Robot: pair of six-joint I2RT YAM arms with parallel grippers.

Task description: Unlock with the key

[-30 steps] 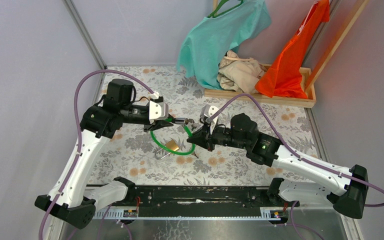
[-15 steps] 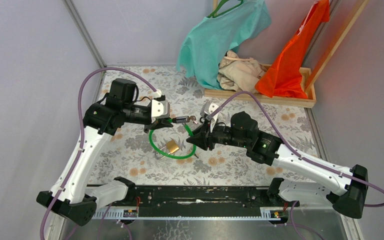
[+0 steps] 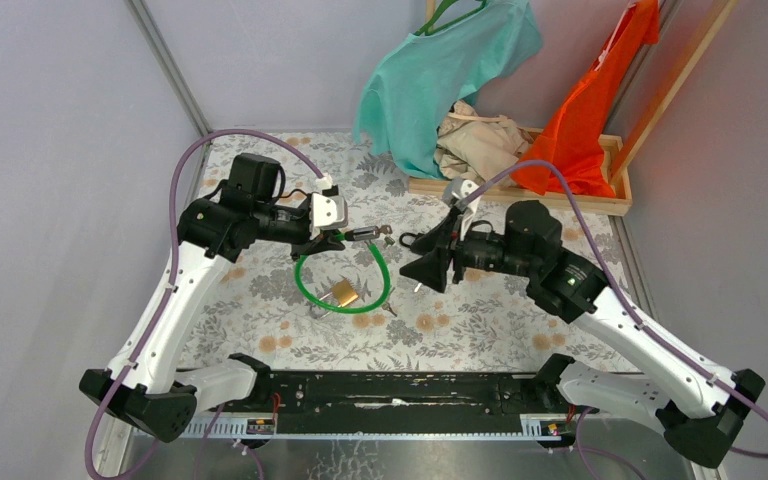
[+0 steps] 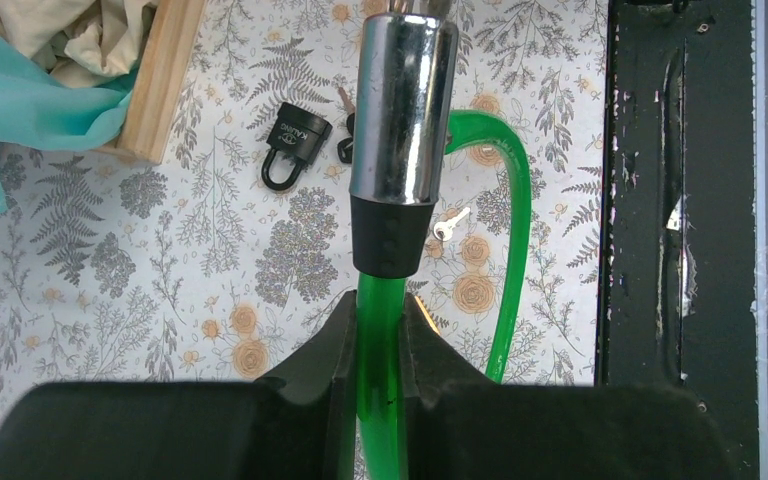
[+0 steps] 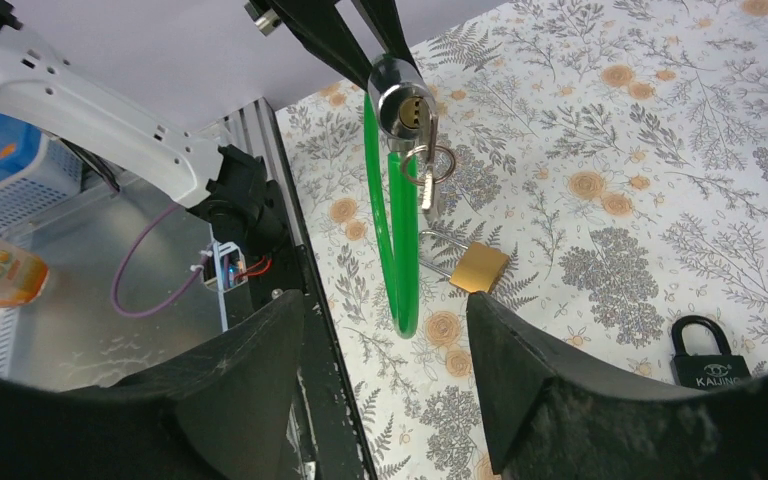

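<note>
- While the left tool (image 4: 377,335) is clamped on the green cable (image 4: 378,400) just behind the lock barrel (image 4: 397,110), the right tool (image 3: 418,258) hangs with its fingers spread and nothing between them.
- That barrel is held off the desk (image 3: 260,300) near its middle. Its long axis runs roughly along the near edge, and its keyed face is turned toward the right edge, straight at the right tool.
- One key (image 5: 426,130) looks seated in that face, with a ring and a second key dangling from it. How deep it sits I cannot tell.
- Of the two tools, the right one is nearer the key, though apart from it with open air between. The left one sits at the barrel's other end.
- My judgement is that the coming move belongs to the right tool. It should close in along the barrel's axis, pinch the key head and twist, while the left tool holds the cable firm.
- Below the barrel, the cable hangs in a loop above the desk toward the near edge, and a brass padlock (image 3: 344,292) lies below the loop.
- Nearer the right edge lie a black padlock (image 4: 295,140) and a loose key (image 4: 450,222), both flat on the desk.
- At the far right corner a wooden tray (image 3: 560,200) holds a beige cloth (image 3: 475,140). A teal shirt (image 3: 430,70) and an orange garment (image 3: 590,110) hang down into it.
</note>
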